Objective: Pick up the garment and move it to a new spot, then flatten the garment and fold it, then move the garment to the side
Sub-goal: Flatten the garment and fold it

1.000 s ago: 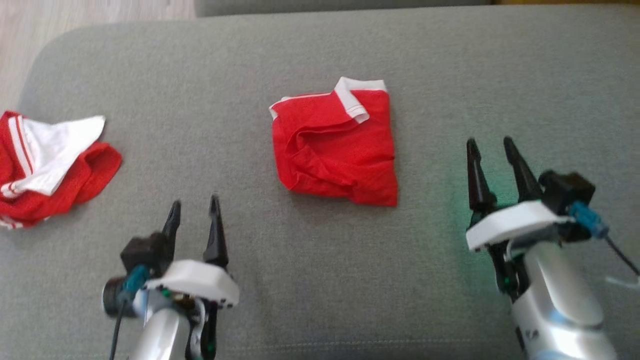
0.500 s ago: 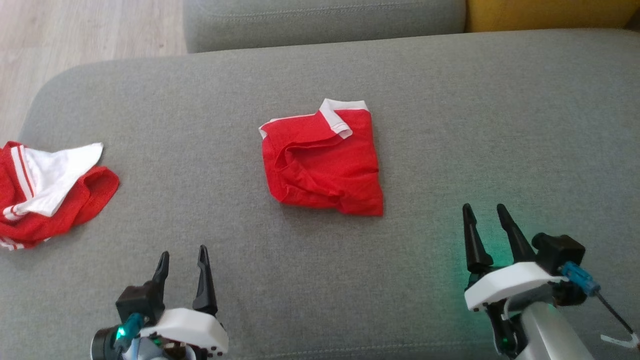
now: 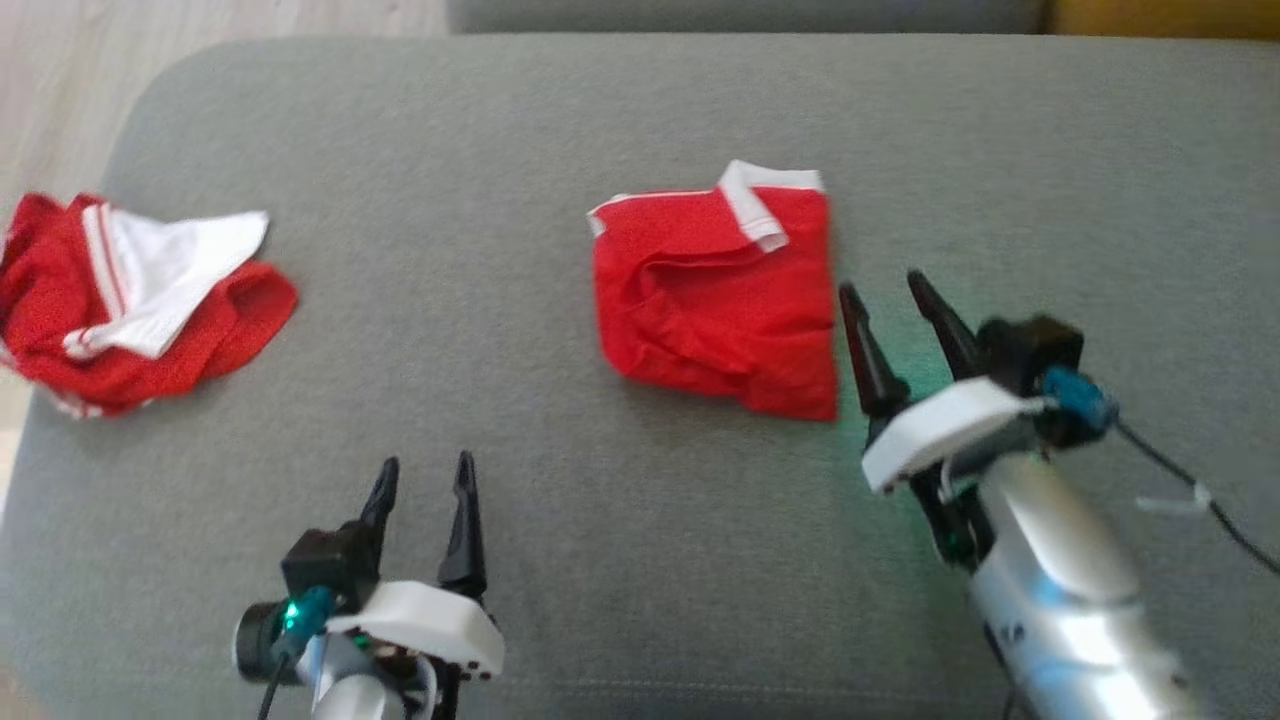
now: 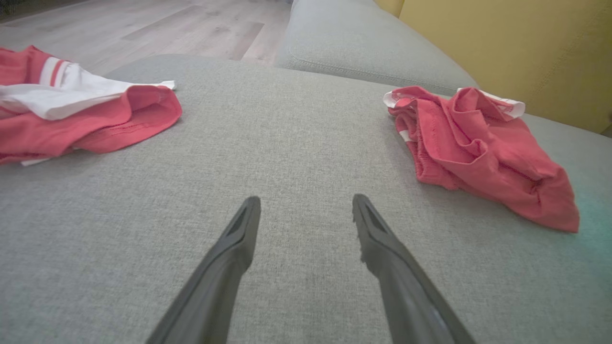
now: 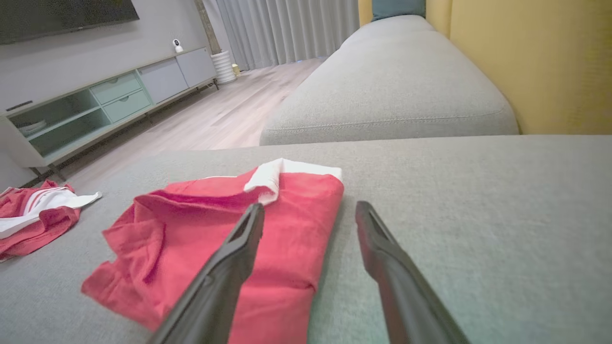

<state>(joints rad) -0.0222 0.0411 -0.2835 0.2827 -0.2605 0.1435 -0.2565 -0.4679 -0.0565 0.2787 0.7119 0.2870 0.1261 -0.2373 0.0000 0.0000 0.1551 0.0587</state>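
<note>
A second red-and-white garment [image 3: 140,300] lies crumpled at the sofa cushion's [image 3: 500,150] left edge. Near the front edge, the left jaws stand apart, empty. The garment [image 3: 720,300] lies folded mid-cushion, with the right jaws apart and empty just beside its right edge.

- A grey woven sofa seat [image 5: 478,215] spread across the foreground, with a second grey cushion [image 5: 392,95] just beyond it.
- A yellow upright surface [image 5: 540,62] rose along the right.
- Pale wood floor [image 5: 229,110] ran back to light pleated curtains [image 5: 287,28].
- A low cabinet [image 5: 110,100] with pale green drawers stood under a dark screen [image 5: 57,14] on a grey wall.
</note>
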